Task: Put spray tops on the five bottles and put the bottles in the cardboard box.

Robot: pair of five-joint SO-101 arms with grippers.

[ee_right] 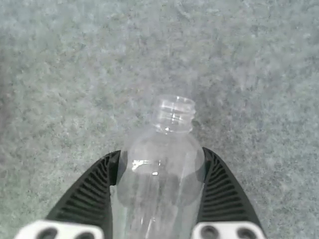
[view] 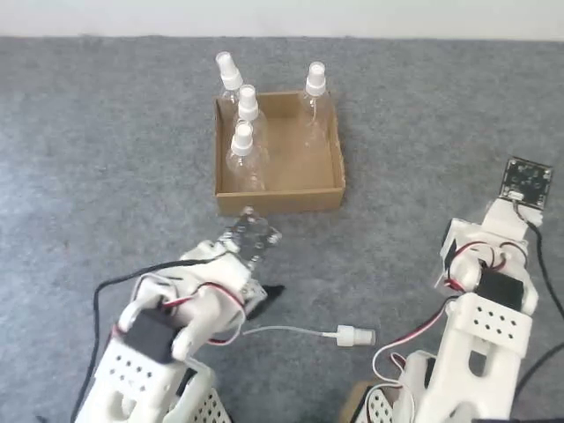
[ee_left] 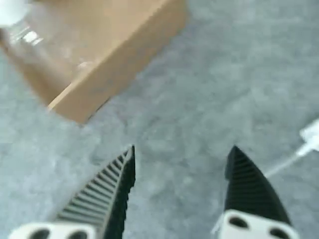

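Soft, even light covers the carpet (view: pixel 106 132); shadows are faint, and the bottle (ee_right: pixel 160 181) shows small glints (at its 10 o'clock).

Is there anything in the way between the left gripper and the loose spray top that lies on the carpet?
Nothing visible does. The left gripper hangs open over bare carpet, and the spray top lies on the same carpet off to its side, with just carpet between them.

We see four capped bottles (view: pixel 244 150) upright in the cardboard box (view: pixel 280 201) | spray top (view: pixel 356 336) lying on the carpet, between the arms.
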